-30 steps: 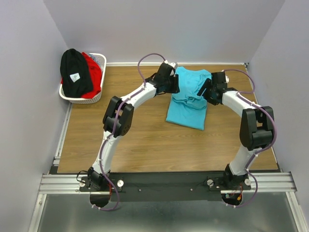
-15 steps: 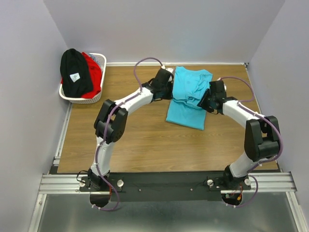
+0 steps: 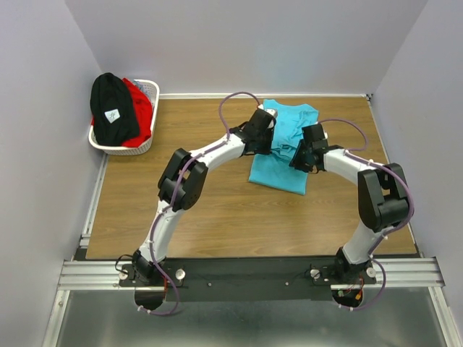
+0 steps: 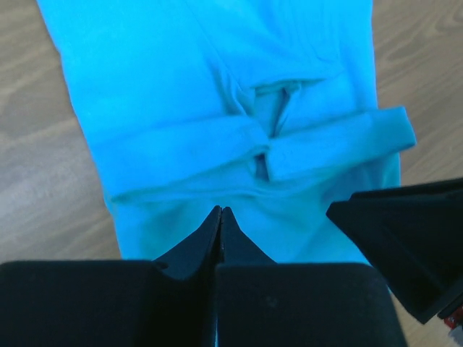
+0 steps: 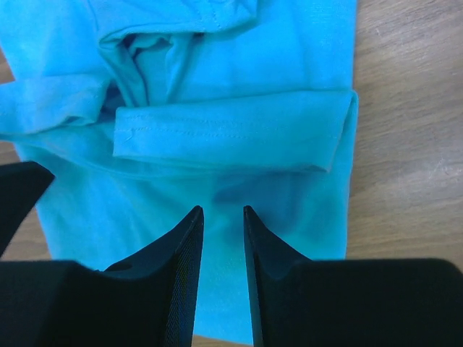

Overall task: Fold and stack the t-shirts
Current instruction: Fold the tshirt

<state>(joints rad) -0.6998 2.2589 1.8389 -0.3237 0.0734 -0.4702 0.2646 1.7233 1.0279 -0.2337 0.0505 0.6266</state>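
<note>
The turquoise t-shirt [image 3: 279,173] lies partly folded on the far middle of the wooden table, its sleeves turned in across the body [image 4: 166,94] [image 5: 239,137]. My left gripper [image 3: 277,147] [image 4: 221,210] hovers over the shirt's left part, shut, with no cloth showing between the tips. Over the right part, my right gripper [image 3: 294,157] [image 5: 221,210] stands open by a narrow gap with only the shirt beneath it. A black t-shirt [image 3: 112,107] with a small white label and a red t-shirt [image 3: 142,108] sit in the basket.
The white lattice basket [image 3: 124,149] stands at the table's far left corner against the wall. Grey walls close in the left, back and right sides. Each wrist view shows the other gripper's dark finger [image 4: 409,238] [image 5: 18,195] close by.
Both grippers have moved inward over the turquoise shirt, toward each other. The left jaws have closed fully and the right jaws have narrowed.
</note>
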